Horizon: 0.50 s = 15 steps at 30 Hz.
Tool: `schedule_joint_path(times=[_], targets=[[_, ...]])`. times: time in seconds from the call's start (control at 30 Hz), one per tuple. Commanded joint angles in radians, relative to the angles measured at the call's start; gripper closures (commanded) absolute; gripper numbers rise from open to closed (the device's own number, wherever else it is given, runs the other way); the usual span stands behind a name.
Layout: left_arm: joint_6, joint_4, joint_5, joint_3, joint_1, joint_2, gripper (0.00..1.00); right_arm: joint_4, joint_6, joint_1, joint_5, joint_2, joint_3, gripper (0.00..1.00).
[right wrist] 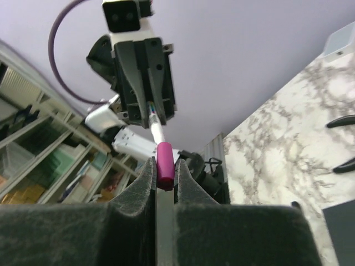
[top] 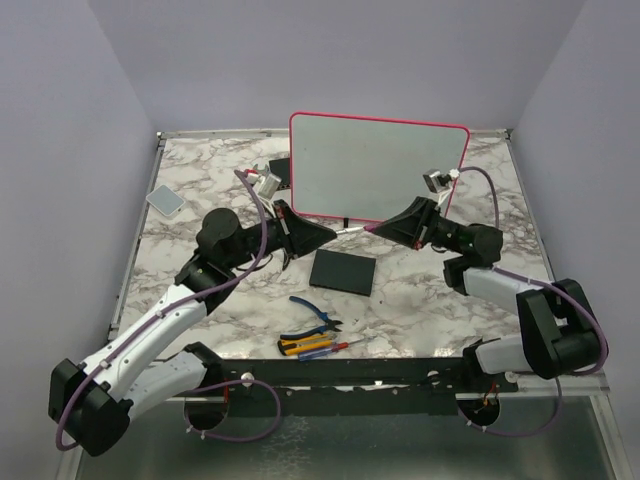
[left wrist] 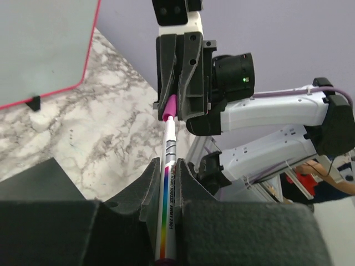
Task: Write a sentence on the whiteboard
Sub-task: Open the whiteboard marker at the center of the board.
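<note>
Whiteboard [left wrist: 39, 50] cropped top and left in left-wrist view; its face too washed-out to read from above. Marker [left wrist: 170, 166] base runs off bottom edge.

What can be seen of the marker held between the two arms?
The marker is a slim white whiteboard pen, plastic-looking, with a rainbow stripe and black print along the barrel and a pink cap on one end. It spans roughly level above the table, before the whiteboard. Fingers of the left gripper clamp the barrel; those of the right gripper clamp the cap.
</note>
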Motion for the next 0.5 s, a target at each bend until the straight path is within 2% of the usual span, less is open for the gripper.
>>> schedule_joint_path(times=[0.0,0.17,0.3,0.37,0.47], targets=[[0.028,0.013,-0.011,0.022,0.043,-0.080,1.00,0.210,0.021,-0.086,0.021,-0.016,-0.031,1.00],[0.037,-0.008,-0.019,0.022,0.068,-0.092,1.00,0.125,-0.024,-0.123,0.023,-0.075,-0.051,1.00],[0.175,-0.180,-0.075,0.074,0.105,-0.111,1.00,-0.026,-0.110,-0.170,0.016,-0.156,-0.076,1.00],[0.283,-0.317,-0.153,0.123,0.115,-0.109,1.00,-0.296,-0.272,-0.178,0.030,-0.240,-0.074,1.00],[0.426,-0.492,-0.295,0.193,0.115,-0.065,1.00,-0.956,-0.628,-0.177,0.167,-0.393,0.016,1.00]])
